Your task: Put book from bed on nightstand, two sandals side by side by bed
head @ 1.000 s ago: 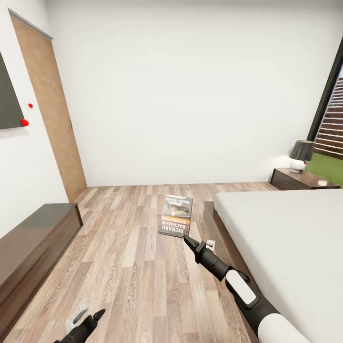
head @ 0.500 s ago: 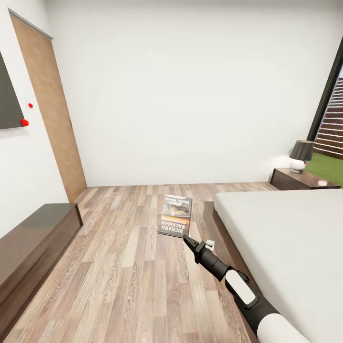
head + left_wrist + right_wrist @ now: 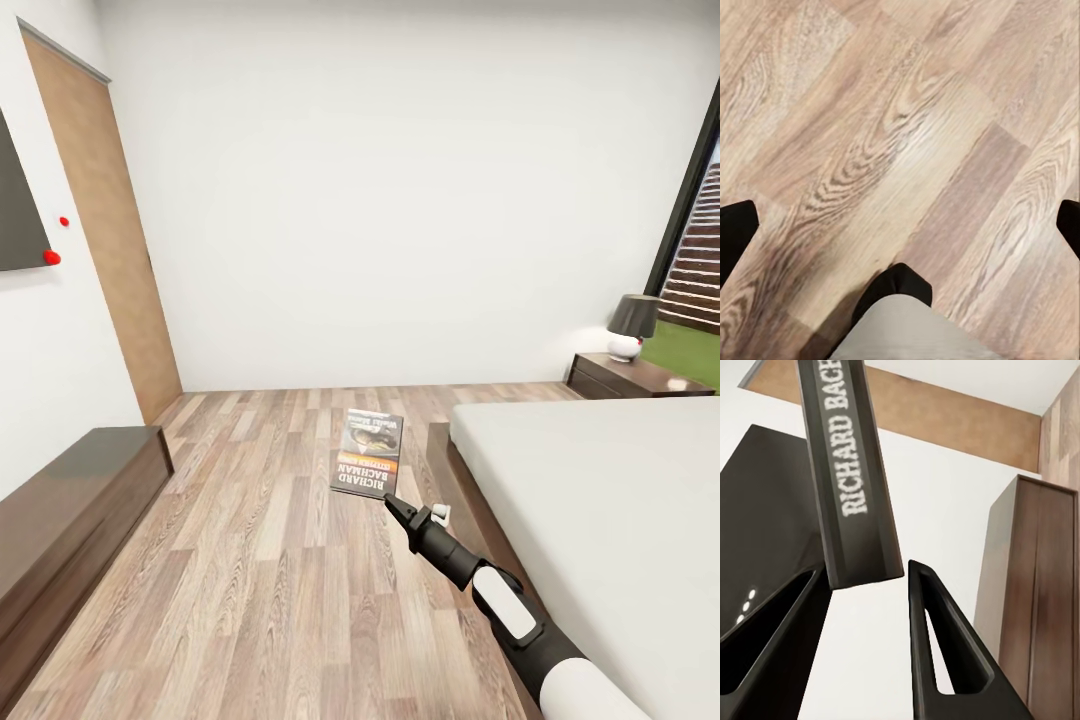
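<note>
The book [image 3: 368, 455], dark with an orange band and white "RICHARD BACHMAN" lettering, hangs above the wood floor just left of the bed [image 3: 600, 500]. My right gripper [image 3: 393, 503] is shut on its lower corner. In the right wrist view the book's spine [image 3: 851, 480] sits between the two black fingers [image 3: 945, 645]. The left gripper [image 3: 900, 225] is open over bare floor planks, its fingertips [image 3: 735, 232] far apart. A nightstand [image 3: 640, 378] stands at the bed's far corner. The sandals are out of view.
A lamp [image 3: 632, 325] with a dark shade sits on the nightstand. A long low dark bench [image 3: 70, 510] runs along the left wall, beyond it a wooden door [image 3: 105, 230]. Open floor lies between bench and bed. A dark-framed window [image 3: 695, 260] is at the far right.
The left gripper, seen at the bottom edge of the head view a second ago, has dropped out of that view. The right arm and book have stayed almost still.
</note>
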